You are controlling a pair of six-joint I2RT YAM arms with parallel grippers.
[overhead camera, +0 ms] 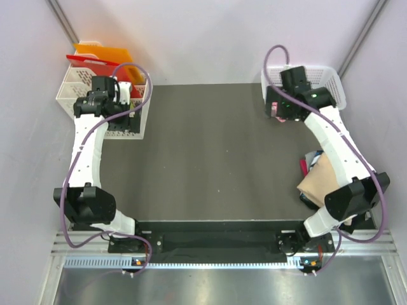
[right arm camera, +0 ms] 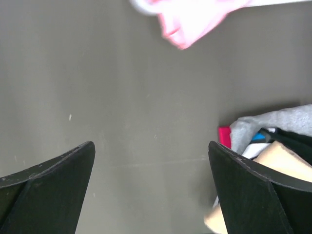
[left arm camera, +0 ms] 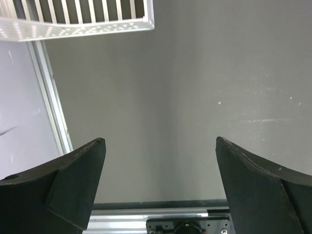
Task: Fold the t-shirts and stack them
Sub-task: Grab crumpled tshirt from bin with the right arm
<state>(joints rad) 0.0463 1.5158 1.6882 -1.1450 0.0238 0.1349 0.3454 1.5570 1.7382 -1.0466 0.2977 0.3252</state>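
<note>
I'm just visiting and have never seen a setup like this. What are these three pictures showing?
Two white robot arms are bolted at the near edge of a dark table. One picture looks down from above; the other two come from cameras on each wrist, so the black prongs at the bottom are that arm's own tool. The left tool and the right tool are both open and hold nothing. A pile of shirts lies at the right edge. A white basket at the far right has pink cloth hanging out. Another basket stands at the far left.
</note>
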